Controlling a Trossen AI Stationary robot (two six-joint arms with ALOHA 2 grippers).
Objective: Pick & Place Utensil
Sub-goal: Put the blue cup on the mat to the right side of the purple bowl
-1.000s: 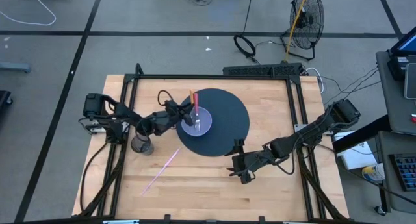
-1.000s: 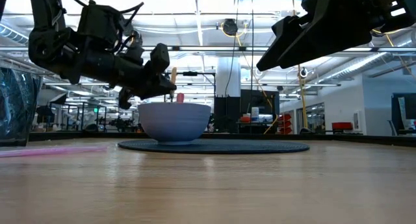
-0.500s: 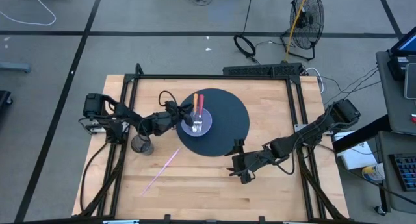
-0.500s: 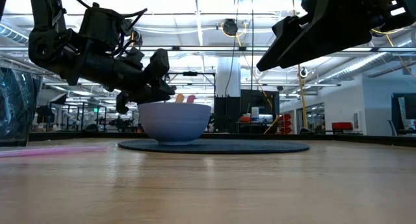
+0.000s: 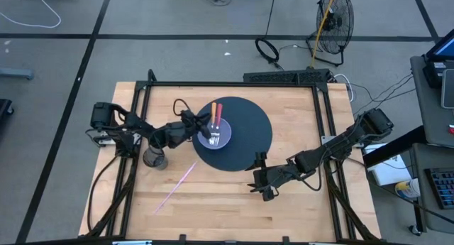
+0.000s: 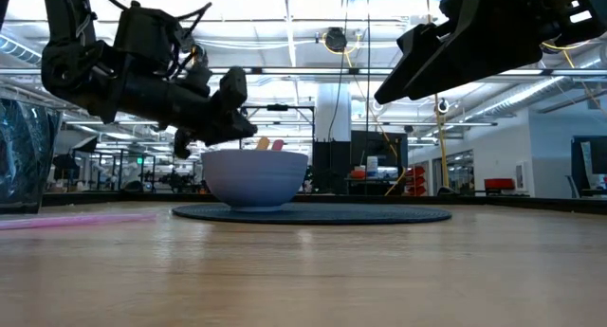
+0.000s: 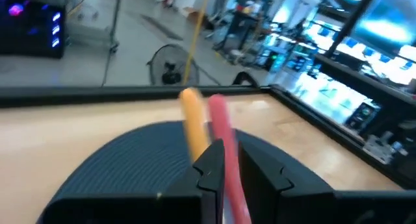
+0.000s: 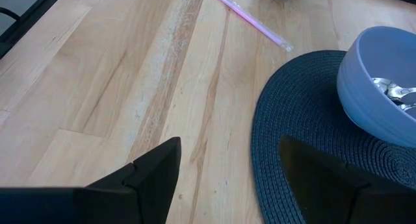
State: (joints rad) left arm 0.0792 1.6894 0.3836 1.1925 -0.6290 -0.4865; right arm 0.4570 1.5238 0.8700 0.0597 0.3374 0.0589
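A pale blue bowl (image 5: 214, 135) (image 6: 254, 178) stands on a round dark placemat (image 5: 245, 135). Two utensils lie in it, an orange-handled one (image 7: 191, 120) and a red-handled one (image 7: 218, 123). Their handles lean on the bowl's far rim and their metal heads (image 8: 393, 92) lie inside. My left gripper (image 5: 195, 128) (image 7: 234, 172) hovers over the bowl's left rim, nearly closed, with the red handle running between its fingers. My right gripper (image 5: 259, 177) (image 8: 227, 172) is open and waits above the table, near the mat's near edge.
A pink straw (image 5: 177, 182) (image 8: 250, 19) lies on the wood, near and left of the mat. A clear cup (image 5: 154, 158) (image 6: 19, 156) stands at the table's left, beside my left arm. Bare wood lies toward the near edge.
The orange handle, standing steep above the bowl a second ago, has tipped down beside the red handle at the rim. My left gripper dipped toward the bowl with it, then rose slightly while both utensils stayed put.
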